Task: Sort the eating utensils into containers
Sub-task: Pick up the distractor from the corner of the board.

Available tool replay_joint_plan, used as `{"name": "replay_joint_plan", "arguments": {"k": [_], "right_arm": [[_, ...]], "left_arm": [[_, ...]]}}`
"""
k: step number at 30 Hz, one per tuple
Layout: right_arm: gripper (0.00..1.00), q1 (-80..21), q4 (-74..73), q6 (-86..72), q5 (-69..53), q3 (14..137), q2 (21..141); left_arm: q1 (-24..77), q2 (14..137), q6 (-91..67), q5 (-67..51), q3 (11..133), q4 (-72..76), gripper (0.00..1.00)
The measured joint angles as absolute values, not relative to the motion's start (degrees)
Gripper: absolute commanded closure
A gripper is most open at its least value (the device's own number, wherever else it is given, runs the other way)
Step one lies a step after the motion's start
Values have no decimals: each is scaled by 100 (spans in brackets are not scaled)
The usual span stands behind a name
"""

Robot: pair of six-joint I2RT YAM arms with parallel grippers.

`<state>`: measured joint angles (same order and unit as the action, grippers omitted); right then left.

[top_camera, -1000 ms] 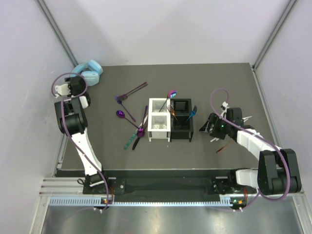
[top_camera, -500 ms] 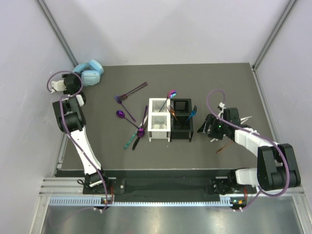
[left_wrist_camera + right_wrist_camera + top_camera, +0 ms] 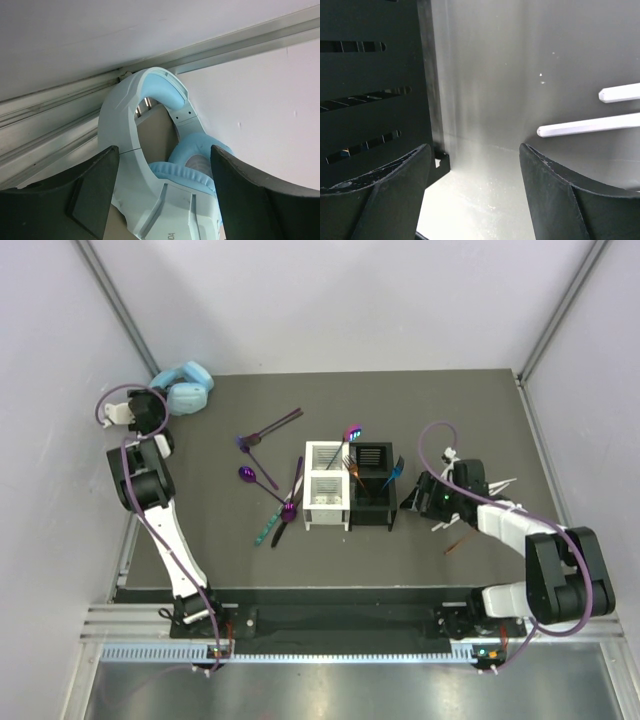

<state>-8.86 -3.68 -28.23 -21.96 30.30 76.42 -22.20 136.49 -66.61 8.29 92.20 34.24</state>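
The left pincer (image 3: 164,167) is held spread at the far left corner of the tabletop (image 3: 450,410), and the light-blue headphones (image 3: 150,120) are seen between its fingers (whether they are touched cannot be told). The right pincer (image 3: 472,165) is likewise spread, with nothing pinched, and is held low over the tabletop just beside the right wall of the black caddy (image 3: 370,75). Two white sticks (image 3: 590,125) are seen lying near it on the other side. In the middle of the tabletop the white caddy (image 3: 308,490) and the black caddy are set side by side, touching. A purple-blue spoon (image 3: 352,432) is leaned up at the far end where the two caddies meet, though which compartment holds it cannot be told. A blue utensil (image 3: 397,470) is propped at the black caddy's right rim. Left of the caddies, a purple fork (image 3: 272,427), two purple spoons (image 3: 258,478) and a green-handled knife (image 3: 266,531) are left lying on the tabletop. A brown stick (image 3: 457,543) is seen near the right arm.
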Motion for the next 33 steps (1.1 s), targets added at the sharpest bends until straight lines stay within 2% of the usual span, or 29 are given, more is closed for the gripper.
{"name": "replay_joint_plan", "arguments": {"k": [9,18,29,33], "right_arm": [[28,-928,-139,-2862,-2274,3030,7767],[28,-972,128,-2919,-2379,3039,7918],[28,-1002,207,-2917,-2414,3044,7966],[28,-1002,224,-2915,-2432,3044,7981]], "left_arm": [[-2231,13649,-6600,672,9091,3673,21],[-2246,13323,-6506,34,8178,4661,19],[-2220,13264,-6726,-99,8073,4954,18],[-2202,13397,-6770,-327,8630,4821,18]]}}
